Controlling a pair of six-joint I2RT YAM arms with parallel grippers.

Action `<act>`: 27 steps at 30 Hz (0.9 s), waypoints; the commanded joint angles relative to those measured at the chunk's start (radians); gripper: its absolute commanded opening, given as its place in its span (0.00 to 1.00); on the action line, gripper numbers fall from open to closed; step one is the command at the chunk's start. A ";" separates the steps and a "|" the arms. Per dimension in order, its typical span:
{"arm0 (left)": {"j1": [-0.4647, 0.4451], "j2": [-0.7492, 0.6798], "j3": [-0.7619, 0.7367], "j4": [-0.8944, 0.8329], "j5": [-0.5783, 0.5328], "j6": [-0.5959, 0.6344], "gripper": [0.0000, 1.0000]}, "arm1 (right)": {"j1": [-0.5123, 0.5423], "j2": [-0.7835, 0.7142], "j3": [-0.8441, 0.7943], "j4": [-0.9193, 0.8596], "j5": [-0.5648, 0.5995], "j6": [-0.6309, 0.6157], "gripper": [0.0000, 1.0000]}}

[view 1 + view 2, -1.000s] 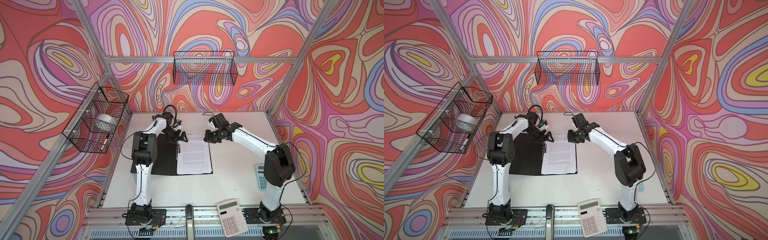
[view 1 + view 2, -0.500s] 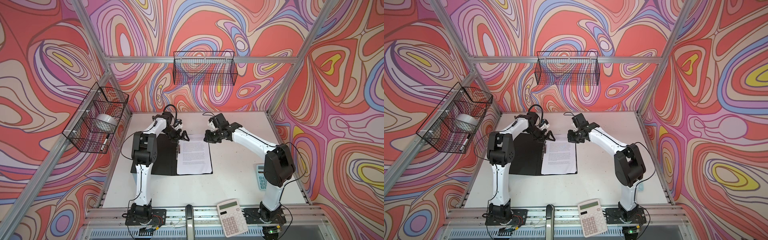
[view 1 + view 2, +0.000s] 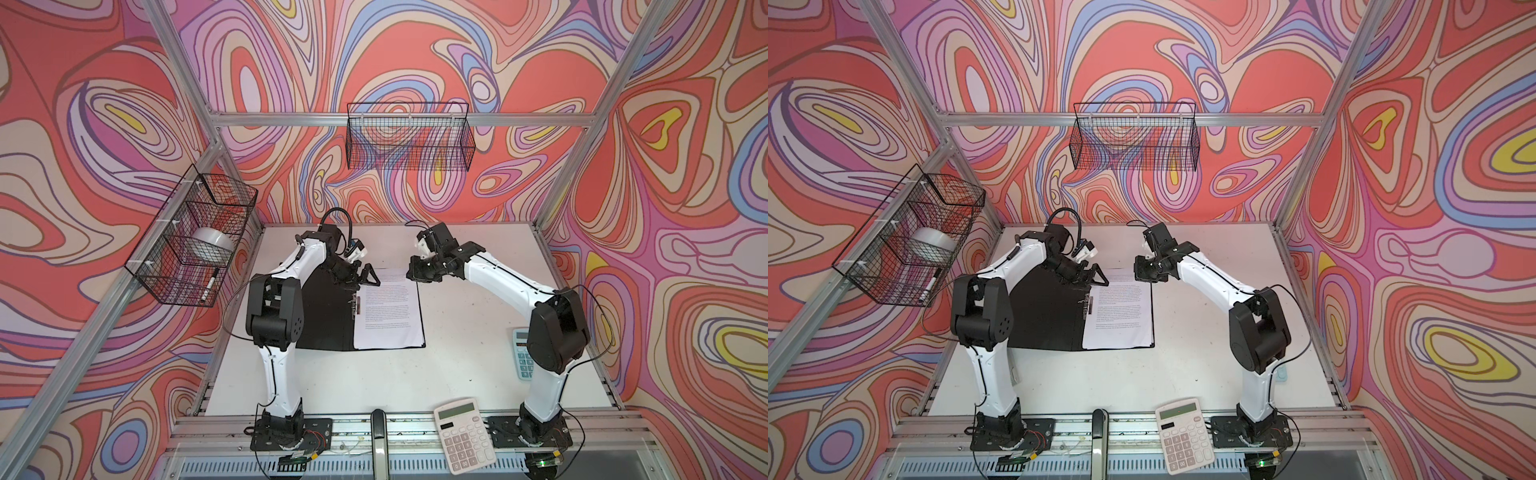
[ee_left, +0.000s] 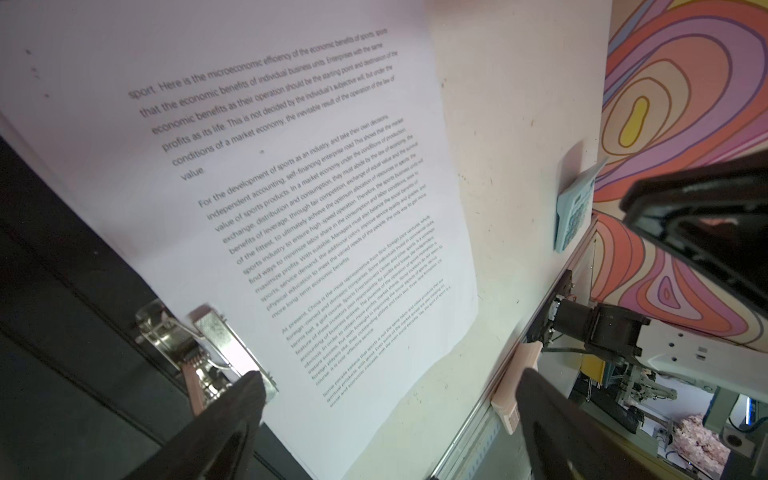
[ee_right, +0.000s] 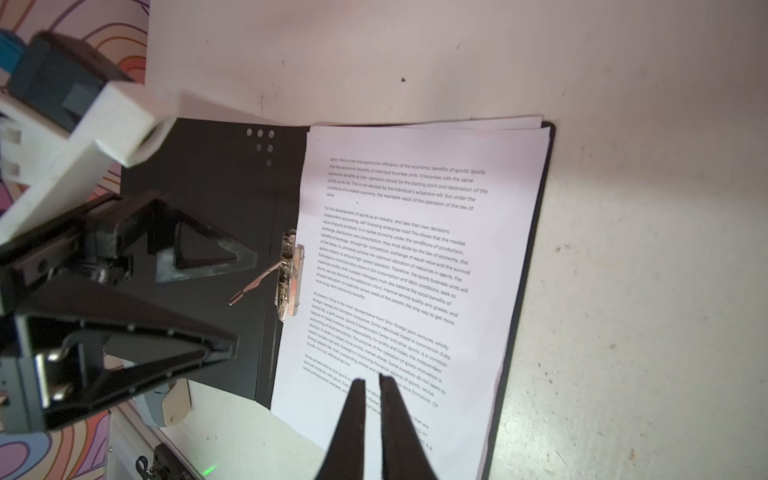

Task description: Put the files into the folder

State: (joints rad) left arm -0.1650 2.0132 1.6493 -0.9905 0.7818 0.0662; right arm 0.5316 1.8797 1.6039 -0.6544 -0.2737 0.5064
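White table (image 3: 457,374) | files (image 3: 388,311) read "For the development of sports"

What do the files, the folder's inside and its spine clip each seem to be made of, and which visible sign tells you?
The files: paper, matt white; thin stacked edges, printed black text. The folder inside: matt black, card or plastic, the look leaves it open; flat with creased spine lines. The spine clip: metal, polished silver; bright glints on it.
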 commanded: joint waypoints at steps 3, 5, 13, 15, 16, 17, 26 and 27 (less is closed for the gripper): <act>-0.003 -0.115 -0.052 -0.086 -0.041 0.053 0.95 | 0.007 0.022 0.061 -0.051 -0.002 -0.003 0.10; 0.019 -0.177 -0.075 -0.072 -0.151 0.023 0.94 | 0.029 0.043 0.110 -0.104 0.017 -0.013 0.10; 0.178 -0.312 -0.128 -0.059 -0.514 -0.015 1.00 | 0.163 0.233 0.397 -0.293 0.126 -0.013 0.10; 0.210 -0.328 -0.177 -0.035 -0.566 -0.012 1.00 | 0.186 0.267 0.416 -0.262 0.123 0.003 0.10; 0.222 -0.338 -0.202 -0.022 -0.589 -0.011 1.00 | 0.194 0.281 0.418 -0.246 0.120 0.011 0.10; 0.228 -0.343 -0.226 -0.015 -0.608 -0.004 1.00 | 0.199 0.292 0.417 -0.229 0.114 0.021 0.10; 0.278 -0.374 -0.281 0.044 -0.771 0.018 1.00 | 0.206 0.285 0.359 -0.154 0.091 0.045 0.10; 0.278 -0.371 -0.278 0.044 -0.782 0.019 1.00 | 0.206 0.283 0.355 -0.150 0.089 0.045 0.10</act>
State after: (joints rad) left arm 0.0982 1.6752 1.3727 -0.9707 0.0757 0.0643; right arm 0.7391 2.1860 1.9789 -0.8368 -0.1841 0.5404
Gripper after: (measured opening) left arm 0.997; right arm 0.099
